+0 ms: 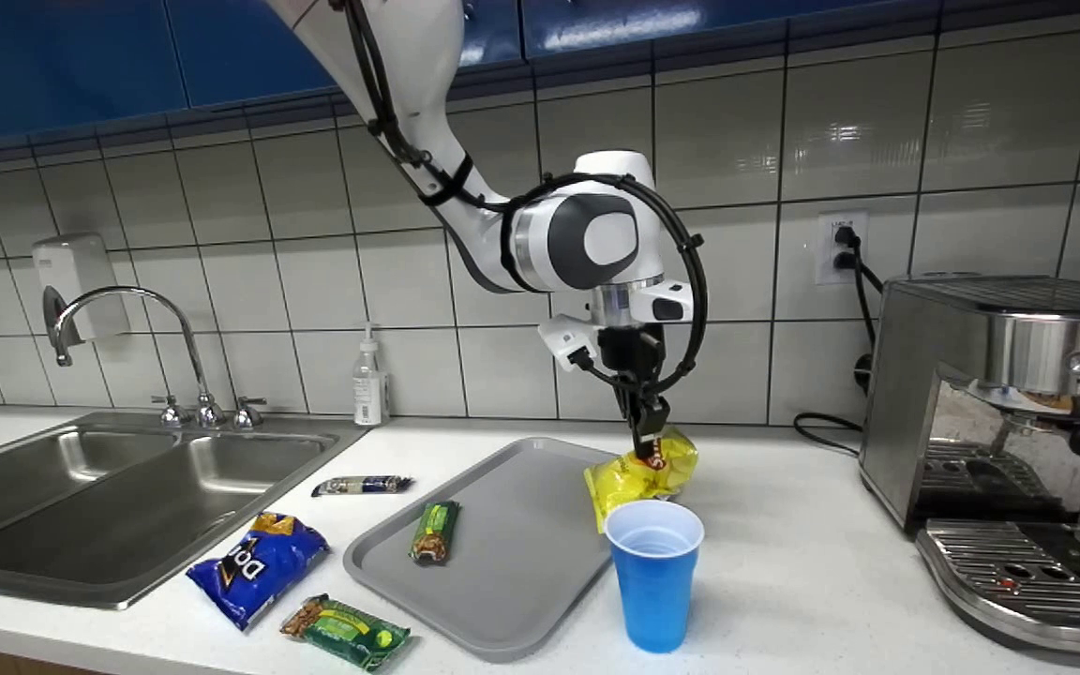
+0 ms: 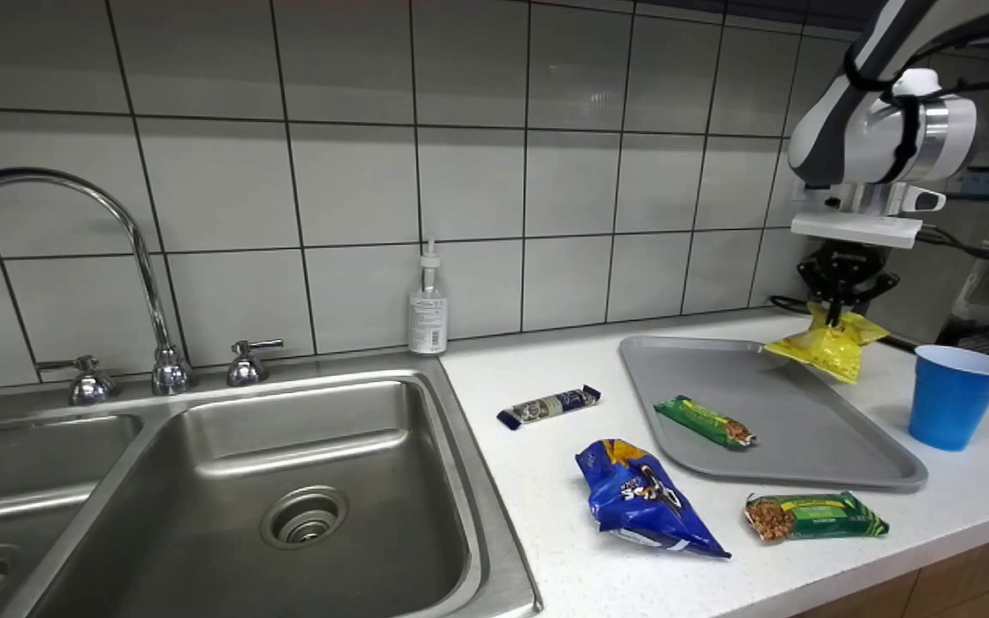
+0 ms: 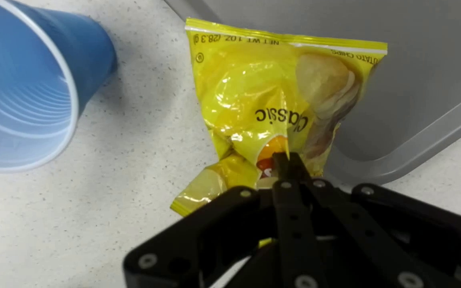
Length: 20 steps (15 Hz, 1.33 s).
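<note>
Just right of the sink you've got a blue bag — next over, a tray with a green bar on it. Then the gripper, clamped on a yellow bag at the tray's far right corner — cup just nearer.

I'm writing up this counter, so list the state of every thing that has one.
Claw, shut on the yellow bag
Yellow bag, pinched and crumpled
Cup, upright, open-topped
Tray, lying flat
Green packet on tray, wrapped, lying flat
Green packet on counter, wrapped, lying flat
Blue bag, puffed, lying down
Slim bar, wrapped, lying flat
Bottle, upright
Faucet, no water running
Blue cupboards, shut
Outlet, plugs inserted
Coffee machine, power unclear
</note>
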Available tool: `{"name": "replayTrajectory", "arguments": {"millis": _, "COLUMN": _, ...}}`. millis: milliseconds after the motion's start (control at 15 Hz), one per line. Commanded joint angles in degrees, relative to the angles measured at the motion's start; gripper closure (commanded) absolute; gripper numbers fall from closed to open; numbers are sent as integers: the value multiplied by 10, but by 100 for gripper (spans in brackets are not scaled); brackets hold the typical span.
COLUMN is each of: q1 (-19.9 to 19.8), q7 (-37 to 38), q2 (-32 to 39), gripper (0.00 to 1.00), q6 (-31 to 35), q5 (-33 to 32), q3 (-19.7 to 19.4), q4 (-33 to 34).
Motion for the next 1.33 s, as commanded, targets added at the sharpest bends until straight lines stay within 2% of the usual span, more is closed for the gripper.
{"name": "replayTrajectory", "arguments": {"millis": 0, "q1": -6, "q7": 46, "q2": 36, "gripper": 100, "q6": -24, "q5": 7, "q3": -13, "q4": 53}}
{"name": "replayTrajectory", "arguments": {"millis": 667, "q1": -8, "q7": 109, "q2": 88, "gripper": 100, "q6": -26, "q5": -4, "q3": -40, "q4": 95}}
{"name": "replayTrajectory", "arguments": {"millis": 733, "q1": -8, "q7": 112, "q2": 90, "gripper": 74, "q6": -26, "q5": -5, "q3": -42, "q4": 96}}
{"name": "replayTrajectory", "arguments": {"millis": 800, "q1": -6, "q7": 115, "q2": 90, "gripper": 73, "q6": -25, "q5": -6, "q3": -43, "q4": 95}}
{"name": "replayTrajectory", "arguments": {"millis": 1267, "q1": -2, "q7": 101, "q2": 77, "gripper": 22, "q6": -18, "q5": -10, "q3": -37, "q4": 82}}
